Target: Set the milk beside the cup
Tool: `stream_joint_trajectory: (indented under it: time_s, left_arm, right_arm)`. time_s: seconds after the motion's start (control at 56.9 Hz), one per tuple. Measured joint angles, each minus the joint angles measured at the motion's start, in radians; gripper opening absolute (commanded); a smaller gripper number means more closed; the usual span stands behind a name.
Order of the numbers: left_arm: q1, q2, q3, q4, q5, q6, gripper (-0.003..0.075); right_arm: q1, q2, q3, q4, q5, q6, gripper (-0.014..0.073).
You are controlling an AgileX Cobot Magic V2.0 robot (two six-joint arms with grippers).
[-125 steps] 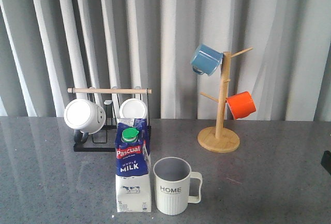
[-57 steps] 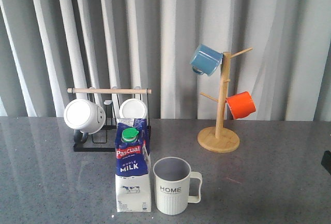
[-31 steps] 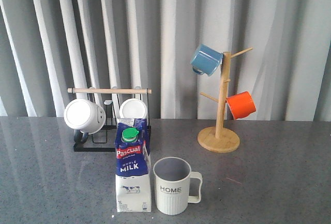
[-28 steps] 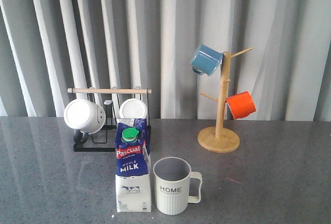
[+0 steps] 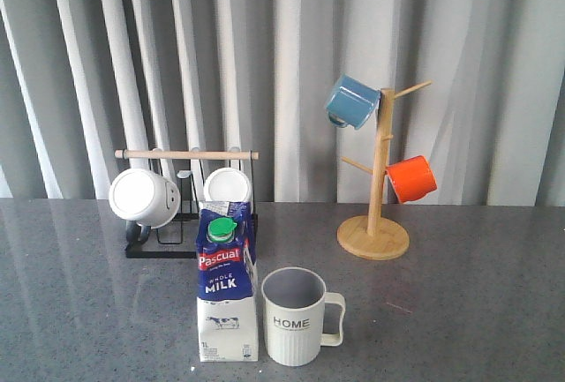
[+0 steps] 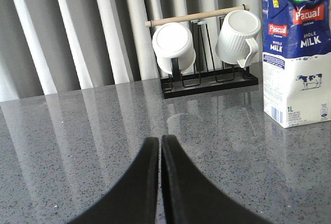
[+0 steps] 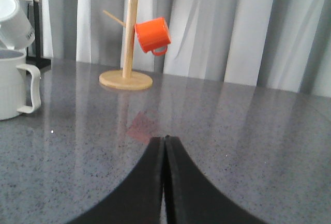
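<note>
I see milk (image 5: 228, 287) upright on table (image 5: 459, 311), label facing me, just left of cup (image 5: 294, 316), handle pointing right, both my jaws closed, empty.

The milk carton (image 5: 228, 287) stands upright on the grey speckled table, a tall gable-top box, blue above and white below, with a green round cap, a red "Pascual" label, "WHOLE MILK" lettering and a small cow drawing near the base. Just beside it, on the side of the robot's right arm, stands the cup (image 5: 296, 316), a cream-white ribbed mug with a grey inside, upright and open at the top, black "HOME" lettering facing the front camera. Its squarish handle points away from the carton, and the carton rises well above its rim.
</note>
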Motion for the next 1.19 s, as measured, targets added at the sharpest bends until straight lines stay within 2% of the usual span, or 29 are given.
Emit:
stream_joint_trajectory:
  time_s: [0.422,0.685,1.195]
  left_arm:
    - [0.0,0.0,0.0,0.0,0.0,0.0,-0.0006]
    - [0.0,0.0,0.0,0.0,0.0,0.0,-0.0006]
    - [0.0,0.0,0.0,0.0,0.0,0.0,-0.0006]
  right_arm:
    - [0.0,0.0,0.0,0.005,-0.032,0.004,-0.0008]
    - [0.0,0.0,0.0,0.008,-0.043,0.072,-0.0008]
    - [0.0,0.0,0.0,0.009,-0.049,0.072,-0.0008]
